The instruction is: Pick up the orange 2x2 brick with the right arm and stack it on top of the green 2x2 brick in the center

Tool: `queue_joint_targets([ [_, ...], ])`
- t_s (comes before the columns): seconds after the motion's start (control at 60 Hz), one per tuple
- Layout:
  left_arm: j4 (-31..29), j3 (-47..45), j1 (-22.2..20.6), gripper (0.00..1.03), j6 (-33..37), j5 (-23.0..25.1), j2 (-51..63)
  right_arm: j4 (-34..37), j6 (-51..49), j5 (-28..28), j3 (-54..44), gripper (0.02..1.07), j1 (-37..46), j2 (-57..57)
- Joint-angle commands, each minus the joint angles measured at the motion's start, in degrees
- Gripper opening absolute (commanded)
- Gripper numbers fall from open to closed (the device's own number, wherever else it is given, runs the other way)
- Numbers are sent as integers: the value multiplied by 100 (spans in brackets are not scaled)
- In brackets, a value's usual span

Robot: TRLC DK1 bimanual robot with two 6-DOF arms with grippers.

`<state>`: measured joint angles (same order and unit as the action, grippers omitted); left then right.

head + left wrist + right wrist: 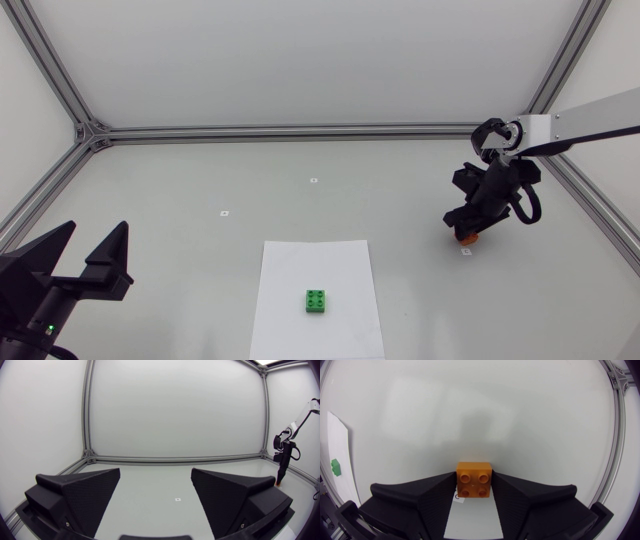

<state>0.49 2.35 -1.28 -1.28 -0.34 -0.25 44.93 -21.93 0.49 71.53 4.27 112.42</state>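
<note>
The right claw (468,228) is clamped on the orange brick (474,479), one finger pressed to each of its sides, studs up, low over the right part of the worktop (200,180). Well apart from it, the green brick (317,301) sits on a white sheet (300,265) near the middle. The left claw (96,228) hangs at the near left corner with its fingers spread wide, holding nothing.

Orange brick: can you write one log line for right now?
right gripper: shut on orange brick, table's right side | green brick: on white sheet, nothing stacked | left gripper: open, empty
</note>
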Motion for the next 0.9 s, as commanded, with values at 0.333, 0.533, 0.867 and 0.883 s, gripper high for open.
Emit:
queue_joint_targets([
  [0.333, -84, -235, 14, 99, 75, 25, -45, -10, -162, 48, -139, 53, 91, -80],
  [0.533, -84, -235, 14, 99, 75, 25, -45, 16, -180, 39, -77, 52, 126, -115],
  [0.867, -76, -235, 14, 99, 75, 34, -45, 25, -188, 12, -34, 53, 56, -203],
  [0.883, -84, -235, 14, 99, 75, 25, -45, 34, -188, 12, -34, 53, 56, -203],
])
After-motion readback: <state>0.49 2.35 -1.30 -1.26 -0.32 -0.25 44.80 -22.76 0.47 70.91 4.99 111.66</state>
